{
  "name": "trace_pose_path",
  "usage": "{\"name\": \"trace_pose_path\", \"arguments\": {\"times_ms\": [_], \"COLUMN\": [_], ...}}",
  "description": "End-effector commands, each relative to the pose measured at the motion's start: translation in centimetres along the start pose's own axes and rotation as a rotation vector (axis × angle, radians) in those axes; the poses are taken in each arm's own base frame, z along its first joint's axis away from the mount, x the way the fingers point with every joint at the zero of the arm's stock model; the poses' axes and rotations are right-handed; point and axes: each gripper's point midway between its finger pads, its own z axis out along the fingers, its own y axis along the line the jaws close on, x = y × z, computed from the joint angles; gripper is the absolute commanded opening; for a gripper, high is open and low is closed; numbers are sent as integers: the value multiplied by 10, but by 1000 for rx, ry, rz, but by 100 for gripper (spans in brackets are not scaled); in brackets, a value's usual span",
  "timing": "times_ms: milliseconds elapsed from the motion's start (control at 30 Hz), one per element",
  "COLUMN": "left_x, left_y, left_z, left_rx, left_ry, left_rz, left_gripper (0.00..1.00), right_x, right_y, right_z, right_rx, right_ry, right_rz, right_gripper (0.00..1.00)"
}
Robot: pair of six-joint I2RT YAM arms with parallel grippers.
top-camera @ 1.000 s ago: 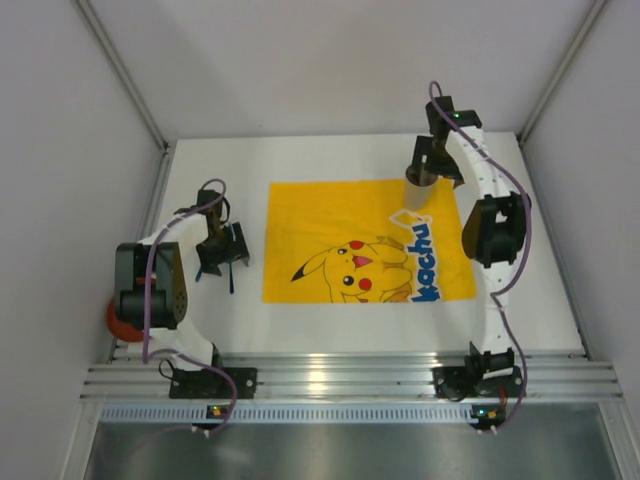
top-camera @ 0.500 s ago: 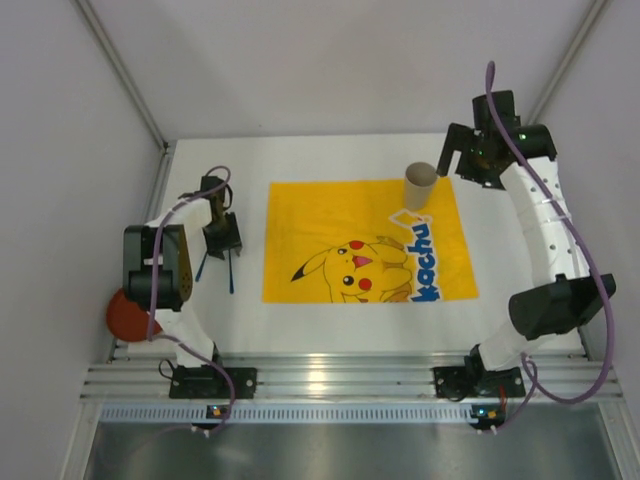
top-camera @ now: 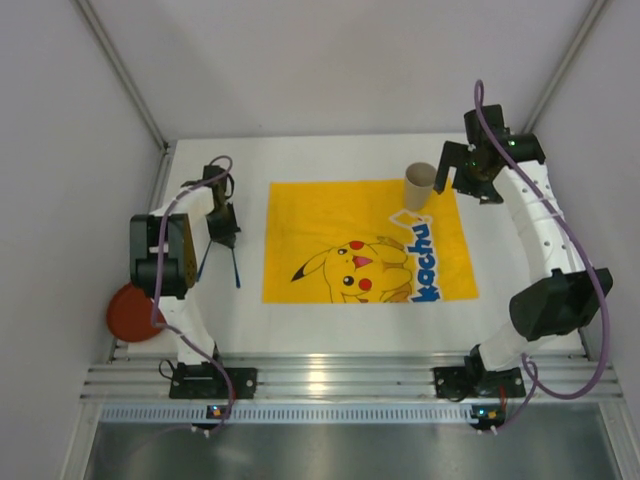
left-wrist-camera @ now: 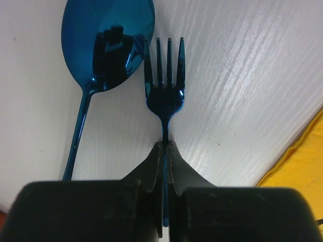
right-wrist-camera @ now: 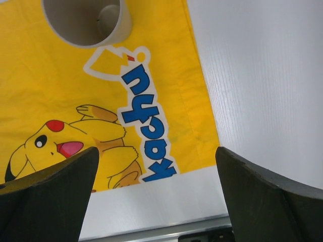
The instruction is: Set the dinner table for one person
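On the white dinner table lies a yellow Pikachu mat, with a beige cup standing upright at its far right corner. My left gripper is left of the mat, shut on the handle of a blue fork. In the left wrist view the left gripper pinches the thin handle, and a blue spoon lies on the table just left of the fork. My right gripper hovers open beside the cup, apart from it. Its wide jaws hold nothing, and the cup lies beyond them.
A red plate sits at the table's left edge, partly behind the left arm. A ribbed aluminium rail runs along the near edge. White walls close in the table at left, right and back.
My left gripper has shut on the fork's handle. My right gripper has lifted off to the right of the cup, leaving it standing on the mat.
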Motion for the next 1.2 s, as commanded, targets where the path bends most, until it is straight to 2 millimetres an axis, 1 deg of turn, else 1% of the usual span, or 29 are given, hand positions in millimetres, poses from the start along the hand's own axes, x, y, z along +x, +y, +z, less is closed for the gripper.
{"name": "trace_pose_path", "arguments": {"times_ms": [0, 33, 67, 100, 133, 167, 200, 233, 267, 300, 333, 367, 400, 433, 467, 533, 567, 733, 767, 900, 933, 967, 1033, 1067, 1100, 1167], "left_x": [-35, -43, -54, -67, -73, -77, -80, -79, -79, -75, -73, -64, -59, -53, -42, -31, -21, -5, -1, 3, 4, 7, 7, 7, 7, 2], "left_y": [13, 11, 8, 0, -5, -10, -27, -34, -40, -56, -64, -81, -90, -99, -116, -136, -150, -178, -179, -176, -176, -176, -178, -179, -179, -180], "left_z": [6, -4, -18, -34, -42, -49, -61, -64, -67, -72, -74, -74, -74, -70, -68, -60, -58, -43, -37, -21, -19, -16, -12, -12, -14, -24], "left_rx": [-68, -65, -55, -35, -18, 4, 24, 31, 42, 70, 78, 91, 104, 108, 124, 152, 167, 224, 222, 188, 186, 183, 191, 191, 189, 197], "left_ry": [-88, -110, -144, -172, -189, -192, -199, -195, -196, -198, -200, -192, -185, -172, -157, -133, -122, -74, -60, -42, -37, -29, -33, -35, -36, -55], "left_rz": [3, 10, 12, 23, 34, 45, 76, 78, 82, 102, 112, 131, 144, 156, 174, 185, 209, 184, 175, 146, 130, 124, 121, 123, 122, 131], "left_gripper": [0, 0, 0, 0, 0, 0, 0, 0, 0, 0, 0, 0, 0, 0, 0, 0, 0, 0, 0, 0, 6, 26, 33, 41, 55, 67], "right_x": [-23, -24, -25, -24, -24, -23, -21, -20, -17, -15, -12, -9, -5, -4, 2, 7, 12, 24, 28, 35, 36, 37, 39, 38, 38, 38], "right_y": [7, 5, 5, 5, 4, 3, 3, 3, 2, 2, 2, 0, -1, -2, -4, -6, -7, -12, -14, -16, -16, -17, -17, -17, -17, -17], "right_z": [-18, -20, -21, -21, -23, -23, -22, -24, -21, -21, -20, -20, -19, -22, -18, -21, -18, -22, -22, -20, -20, -19, -18, -18, -17, -16], "right_rx": [-28, -25, -24, -23, -23, -23, -23, -28, -27, -29, -32, -31, -28, -32, -24, -28, -27, -32, -30, -27, -27, -27, -25, -25, -23, -22], "right_ry": [-82, -90, -93, -94, -97, -97, -92, -95, -90, -91, -87, -86, -79, -86, -71, -72, -58, -54, -47, -37, -37, -36, -31, -31, -31, -29], "right_rz": [-13, -13, -12, -13, -12, -12, -10, -10, -8, -8, -10, -9, -12, -12, -17, -17, -20, -26, -28, -30, -30, -33, -34, -36, -36, -36], "right_gripper": [100, 100, 100, 100, 100, 100, 100, 100, 100, 100, 100, 100, 100, 100, 100, 100, 100, 100, 100, 100, 100, 100, 100, 100, 100, 100]}}
